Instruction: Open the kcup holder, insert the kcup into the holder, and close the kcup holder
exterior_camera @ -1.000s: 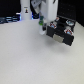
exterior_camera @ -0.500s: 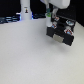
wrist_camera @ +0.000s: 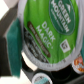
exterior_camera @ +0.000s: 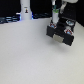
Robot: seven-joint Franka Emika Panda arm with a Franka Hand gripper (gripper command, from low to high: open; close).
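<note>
The jaws hold the kcup: in the exterior view the gripper (exterior_camera: 54,23) hangs at the upper right of the frame, pressed close against the top left edge of the black boxy kcup holder (exterior_camera: 62,33), though its tips are blurred there. The white robot arm (exterior_camera: 59,10) comes down from the top edge of the frame to that spot.

The kcup holder sits on the pale, plain bench (exterior_camera: 30,55), in the upper right part of the exterior view, turned at a slight angle. Its front shows lighter patches, though the detail is too soft to tell whether a drawer stands open.

In the wrist view the small white cup with a green foil lid, the kcup (wrist_camera: 50,30), fills most of the frame, very close to the lens. The lid carries white lettering, "GREEN MOUNTAIN" along its rim and "DARK MAGIC" across the middle, with a small square code near the lower right of the frame. A white rim rings the green foil, and dark surfaces lie around it. The cup is still held in the gripper, not yet seated in the holder.

At the upper left of the exterior view the robot arm's own white base stands upright, well apart from the holder.
</note>
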